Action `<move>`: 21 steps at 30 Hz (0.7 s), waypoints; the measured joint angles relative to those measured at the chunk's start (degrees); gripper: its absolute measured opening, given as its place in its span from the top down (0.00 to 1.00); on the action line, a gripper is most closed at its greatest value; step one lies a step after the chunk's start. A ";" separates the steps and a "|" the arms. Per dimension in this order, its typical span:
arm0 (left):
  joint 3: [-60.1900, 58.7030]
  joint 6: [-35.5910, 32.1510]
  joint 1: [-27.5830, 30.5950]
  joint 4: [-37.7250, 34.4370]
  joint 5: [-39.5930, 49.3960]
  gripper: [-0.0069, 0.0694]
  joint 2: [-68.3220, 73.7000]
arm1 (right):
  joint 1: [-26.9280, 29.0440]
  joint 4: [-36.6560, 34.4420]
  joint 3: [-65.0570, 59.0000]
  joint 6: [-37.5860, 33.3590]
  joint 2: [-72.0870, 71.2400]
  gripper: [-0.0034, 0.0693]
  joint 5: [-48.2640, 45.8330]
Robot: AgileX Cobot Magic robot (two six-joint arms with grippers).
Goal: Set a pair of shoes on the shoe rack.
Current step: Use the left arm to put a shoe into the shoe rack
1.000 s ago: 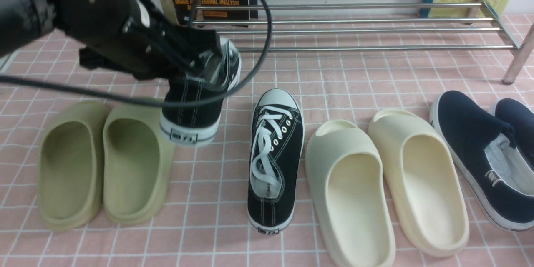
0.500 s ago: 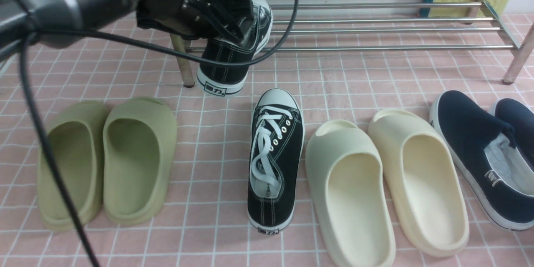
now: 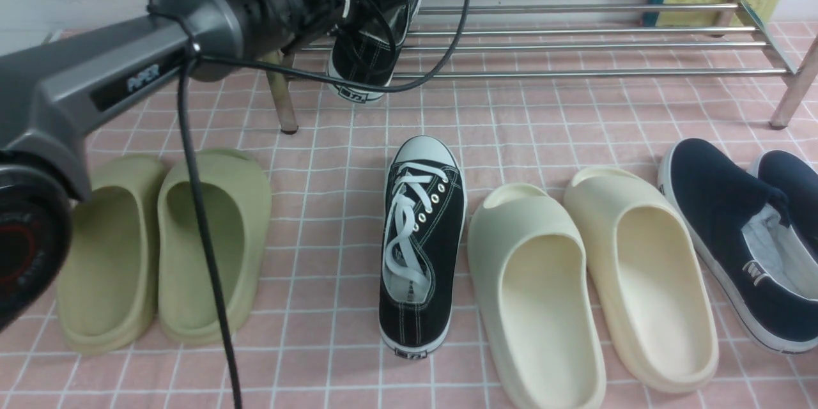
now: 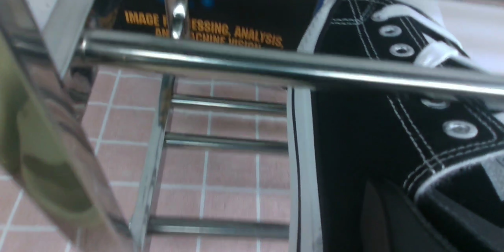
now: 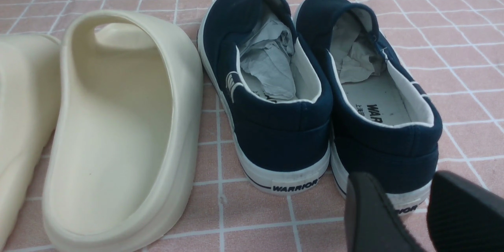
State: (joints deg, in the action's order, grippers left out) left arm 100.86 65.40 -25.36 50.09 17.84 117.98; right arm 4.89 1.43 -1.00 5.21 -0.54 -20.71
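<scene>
Front view showed the left gripper point(image 3: 374, 3) clamped on one black sneaker point(image 3: 363, 61) at the left end of the shoe rack point(image 3: 575, 46), heel jutting past the front bar. The left wrist view showed its fingers point(image 4: 378, 212) at the shoe's collar. The other black sneaker point(image 3: 422, 243) lay mid-way along the pink checked cloth point(image 3: 543, 121), toe toward the rack. Only the right wrist view caught the right gripper point(image 5: 407, 193), jaws part open and empty, over the navy slip-ons point(image 5: 275, 98).

L end effector point(image 3: 367, 0) clamped, arm point(image 3: 128, 77) extended fwd; R end effector point(image 5: 417, 212) parted.
</scene>
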 joint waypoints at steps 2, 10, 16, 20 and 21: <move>0.43 5.39 0.00 5.22 -0.59 0.88 1.42 | 0.00 0.00 0.00 0.00 0.00 0.62 0.00; 0.55 25.89 0.00 24.54 0.22 0.84 5.65 | 0.00 0.00 0.00 0.00 0.00 0.62 0.00; 0.59 27.35 0.04 27.66 -0.88 0.67 4.33 | 0.00 0.00 0.00 0.00 0.00 0.62 0.00; 0.91 27.35 0.04 27.85 -1.35 0.54 2.78 | 0.00 0.00 0.00 0.00 0.00 0.62 0.00; 0.85 27.17 -0.07 27.22 -1.12 0.49 2.60 | 0.00 0.00 0.00 0.00 0.00 0.62 0.00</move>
State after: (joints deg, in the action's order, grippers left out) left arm 101.71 92.57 -25.43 77.30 16.72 120.58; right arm 4.89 1.43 -1.00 5.21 -0.54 -20.71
